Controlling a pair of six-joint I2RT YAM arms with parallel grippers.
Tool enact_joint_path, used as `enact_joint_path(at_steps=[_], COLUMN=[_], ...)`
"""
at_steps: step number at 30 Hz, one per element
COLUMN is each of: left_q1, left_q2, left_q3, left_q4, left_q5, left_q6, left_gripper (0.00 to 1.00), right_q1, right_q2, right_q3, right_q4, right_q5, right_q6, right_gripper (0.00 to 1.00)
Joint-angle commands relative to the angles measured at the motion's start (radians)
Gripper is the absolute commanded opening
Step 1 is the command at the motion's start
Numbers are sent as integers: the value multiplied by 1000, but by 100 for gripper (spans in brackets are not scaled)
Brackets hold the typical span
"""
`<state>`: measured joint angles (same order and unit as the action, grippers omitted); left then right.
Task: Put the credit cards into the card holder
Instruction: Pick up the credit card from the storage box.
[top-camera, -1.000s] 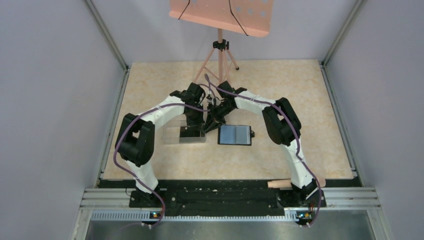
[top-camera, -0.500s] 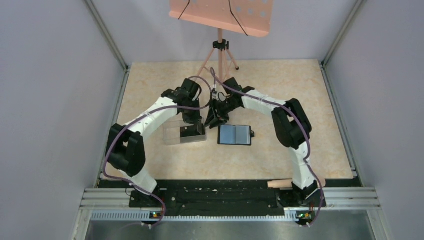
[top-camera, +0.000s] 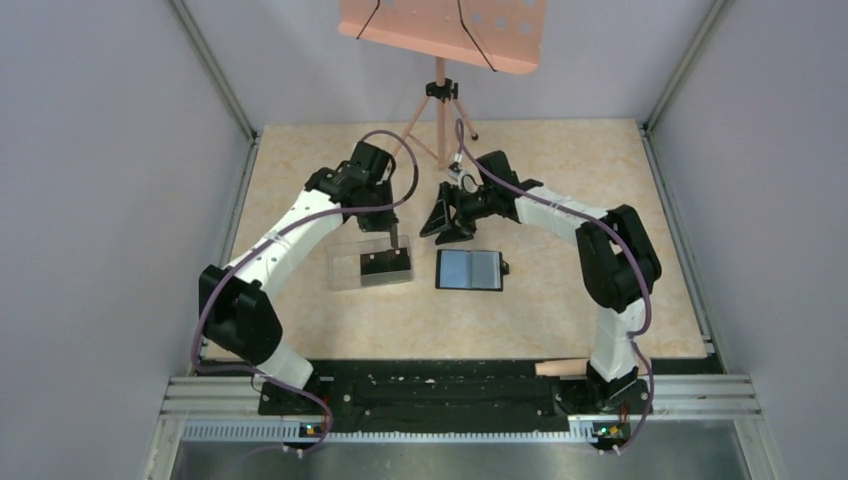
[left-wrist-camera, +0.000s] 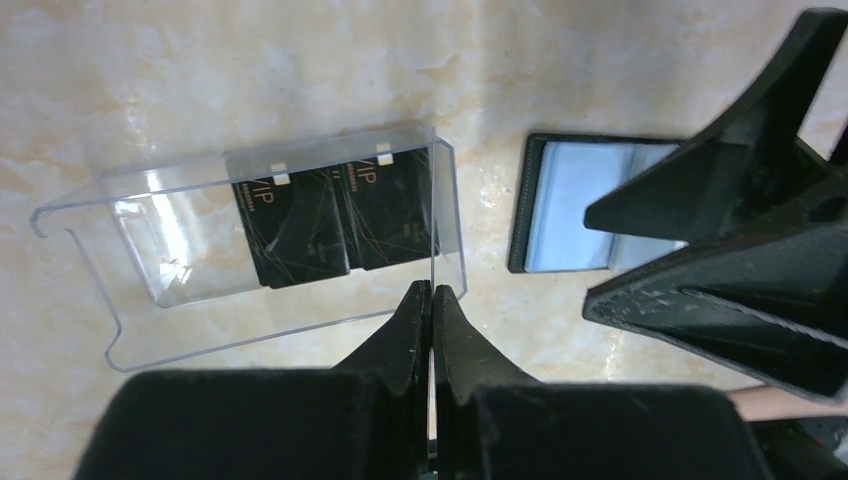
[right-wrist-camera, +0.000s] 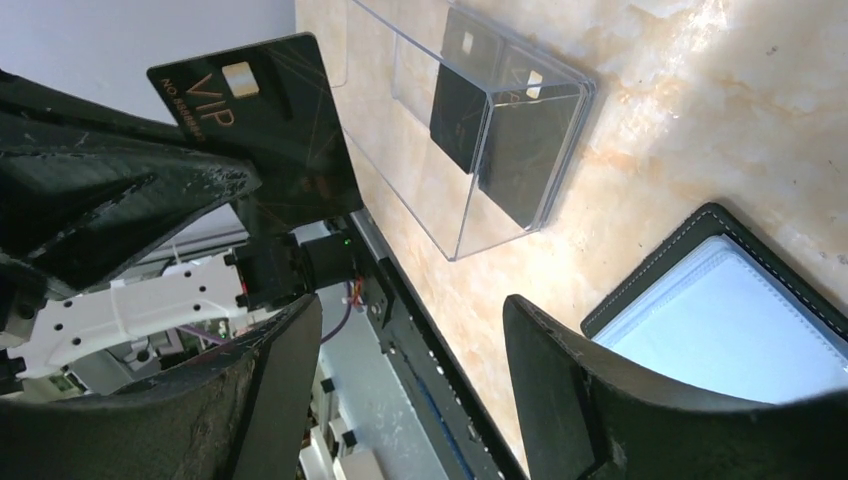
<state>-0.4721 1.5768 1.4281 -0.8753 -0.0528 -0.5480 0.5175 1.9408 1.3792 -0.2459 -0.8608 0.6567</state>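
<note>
Credit cards (left-wrist-camera: 300, 220): I see two lying flat in the clear box (top-camera: 345, 270), mid-table on the side toward the left edge. A third card (right-wrist-camera: 262, 110) is pinched upright in my left gripper (left-wrist-camera: 432, 292), fingers closed tight on it, above the box's right end. Card holder (top-camera: 469, 269) lies open just beside the box, not touching, toward the right edge. Right gripper (right-wrist-camera: 412, 315) is spread wide, holding nothing, hovering on the holder's far-edge side.
</note>
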Motion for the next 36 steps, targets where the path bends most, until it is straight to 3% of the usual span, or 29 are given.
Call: enact_joint_path(at_steps=[1, 8, 13, 18, 25, 30, 36], left_q1=[0, 7, 17, 24, 40, 43, 43], left_q2=[-73, -134, -157, -188, -224, -221, -220], left_q3=[14, -122, -191, -238, -298, -313, -317], left_q4=[71, 379, 521, 635, 736, 753, 756], left_q5=[159, 555, 706, 751, 748, 761, 756], left_q6=[46, 33, -9, -61, -132, -154, -160], left_gripper=[0, 0, 0, 0, 0, 0, 0], right_q1=[-10, -70, -125, -138, -138, -139, -139], right_q2=[-85, -192, -265, -287, -313, -302, -263], right_q3=[-31, -140, -276, -312, -377, -416, -434], right_q4=[100, 264, 566, 627, 892, 1184, 1403], right_q5=[-31, -109, -220, -264, -292, -301, -314], right_q6=[13, 63, 241, 268, 462, 666, 838], right_gripper=[66, 66, 65, 60, 49, 34, 12])
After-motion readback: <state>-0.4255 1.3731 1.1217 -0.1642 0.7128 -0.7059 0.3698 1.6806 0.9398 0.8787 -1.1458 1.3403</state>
